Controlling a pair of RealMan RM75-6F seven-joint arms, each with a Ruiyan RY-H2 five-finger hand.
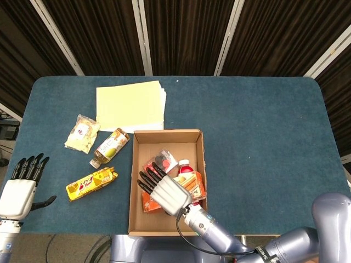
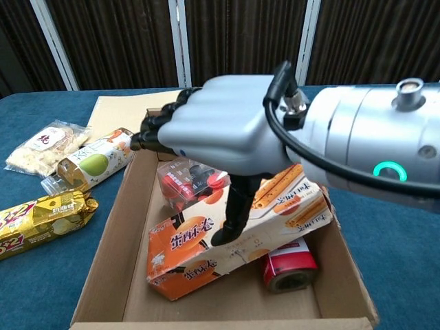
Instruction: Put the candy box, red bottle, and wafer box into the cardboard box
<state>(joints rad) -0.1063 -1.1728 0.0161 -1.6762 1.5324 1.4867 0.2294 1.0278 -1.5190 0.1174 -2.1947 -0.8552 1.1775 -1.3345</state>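
Right hand (image 2: pixel 220 130) open over wafer box (image 2: pixel 237 237) inside cardboard box (image 2: pixel 113 234), atop red bottle (image 2: pixel 289 265); left hand (image 1: pixel 19 183) open, empty.

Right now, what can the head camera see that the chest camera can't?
Only the head view shows the left hand, open by the table's left edge, and the far table end.

Only the chest view shows the wafer box front with its print, resting partly on the red bottle.

Both show the right hand over the wafer box in the cardboard box, the candy box, yellow paper, two snack packs and a drink bottle.
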